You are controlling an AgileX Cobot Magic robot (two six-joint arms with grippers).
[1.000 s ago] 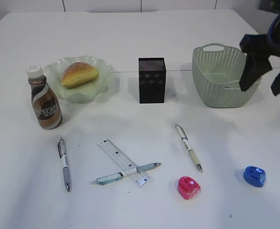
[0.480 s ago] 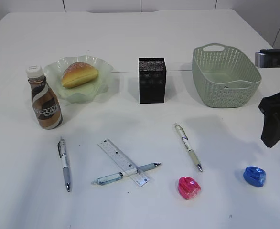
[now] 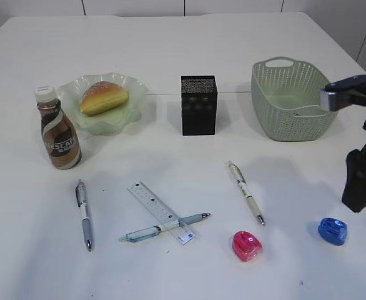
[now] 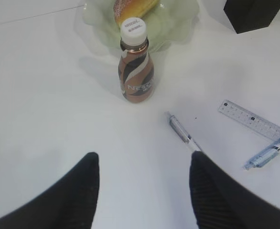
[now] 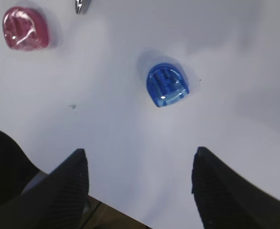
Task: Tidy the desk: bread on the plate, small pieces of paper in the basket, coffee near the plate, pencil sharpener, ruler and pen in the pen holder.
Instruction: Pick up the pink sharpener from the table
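Blue sharpener (image 5: pixel 166 86) lies on the table (image 3: pixel 183 50), ahead of the right gripper (image 5: pixel 140 188) and centred between its wide-open, empty jaws; right arm nearest. Left gripper (image 4: pixel 142 188) open, empty.

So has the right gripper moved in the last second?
Yes. The right gripper has swung from beside the basket down toward the near edge, and now hangs open well above the table, near the blue sharpener.

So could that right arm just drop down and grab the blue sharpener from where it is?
No, it has to move over to it first. The right gripper hangs open above the table with nothing in it, and the blue sharpener lies just ahead of its fingers on bare tabletop. The pink sharpener sits well off to one side.
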